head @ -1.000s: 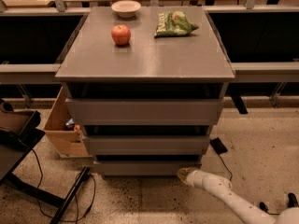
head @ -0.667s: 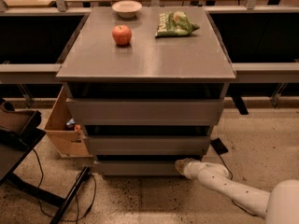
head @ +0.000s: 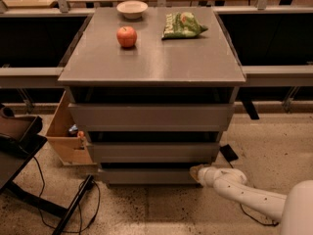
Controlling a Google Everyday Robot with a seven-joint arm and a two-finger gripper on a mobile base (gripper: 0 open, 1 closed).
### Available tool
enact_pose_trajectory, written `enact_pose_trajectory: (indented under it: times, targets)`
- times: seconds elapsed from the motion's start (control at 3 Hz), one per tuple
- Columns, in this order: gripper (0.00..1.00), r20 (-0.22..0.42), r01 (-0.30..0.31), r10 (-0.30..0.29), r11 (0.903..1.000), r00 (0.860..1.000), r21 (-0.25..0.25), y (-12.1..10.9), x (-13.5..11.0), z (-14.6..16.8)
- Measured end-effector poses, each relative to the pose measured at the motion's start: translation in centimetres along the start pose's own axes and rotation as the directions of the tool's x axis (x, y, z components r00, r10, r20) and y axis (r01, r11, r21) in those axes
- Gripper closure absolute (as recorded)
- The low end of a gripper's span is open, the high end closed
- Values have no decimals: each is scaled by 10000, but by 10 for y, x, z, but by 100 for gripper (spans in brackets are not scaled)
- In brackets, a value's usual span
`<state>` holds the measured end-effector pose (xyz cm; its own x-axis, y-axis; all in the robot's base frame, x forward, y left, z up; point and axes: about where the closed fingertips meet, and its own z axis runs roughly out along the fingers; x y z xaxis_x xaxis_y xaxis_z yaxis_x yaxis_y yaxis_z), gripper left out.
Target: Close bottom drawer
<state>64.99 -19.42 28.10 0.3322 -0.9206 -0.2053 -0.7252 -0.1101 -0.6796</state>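
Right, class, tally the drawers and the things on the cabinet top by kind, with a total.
Drawers: 3 (top, middle, bottom drawer)
Apple: 1
Bowl: 1
Snack bag: 1
Total: 6
Claw at the bottom drawer's right end.

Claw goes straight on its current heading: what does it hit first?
Likely the grey flat front of the bottom drawer, at its right end. The claw sits low, right against or just short of it; depth unclear.

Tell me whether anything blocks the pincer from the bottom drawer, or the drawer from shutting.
Nothing visible does. The pincer sits at the front of the bottom drawer, at its right end, near the floor.
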Motion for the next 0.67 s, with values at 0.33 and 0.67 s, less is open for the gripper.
enact_pose_trajectory:
  times: [0.33,0.67]
  targets:
    - [100,-620,324,-399,9925,9973,-1175,24,23,-35]
    - [100,-1610,405,-815,9691,9836,-2434,43,40,-95]
